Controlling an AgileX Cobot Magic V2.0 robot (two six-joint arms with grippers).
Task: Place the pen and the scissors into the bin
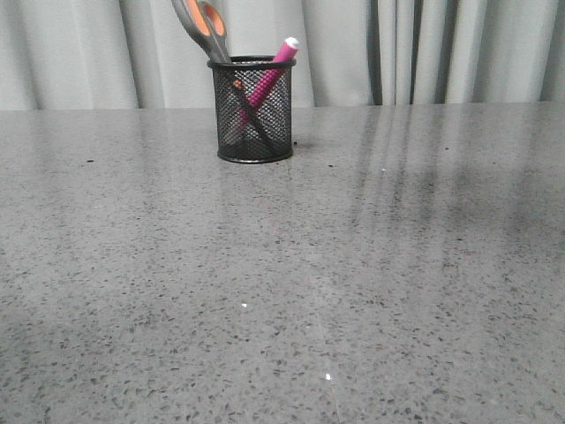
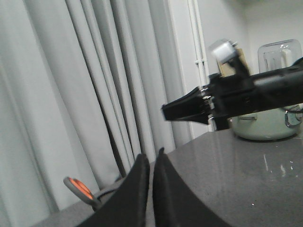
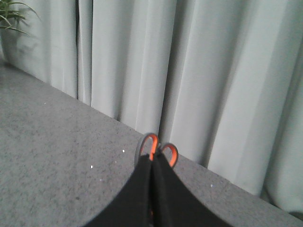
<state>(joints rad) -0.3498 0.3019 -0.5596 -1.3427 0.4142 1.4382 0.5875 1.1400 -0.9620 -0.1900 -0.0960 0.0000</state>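
Just left of centre on the grey table [image 1: 371, 291] stands the black wire-mesh bin [image 1: 254, 110]. Inside it, the scissors [image 1: 205, 28] lean left with handles up, and the pink pen [image 1: 269, 75] leans right, white end up. The left gripper [image 2: 151, 163] and right gripper [image 3: 151, 163] both have jaws closed and empty. I judge the task finished; no arm appears in the front view.

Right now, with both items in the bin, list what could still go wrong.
1. The scissors stand far above the bin rim and lean left; a knock could tip the light cup over.
2. The pen leans on the rim and might slide.
3. Both claws, left and right, look shut with the scissors' handles close ahead; moving forward could clip them.
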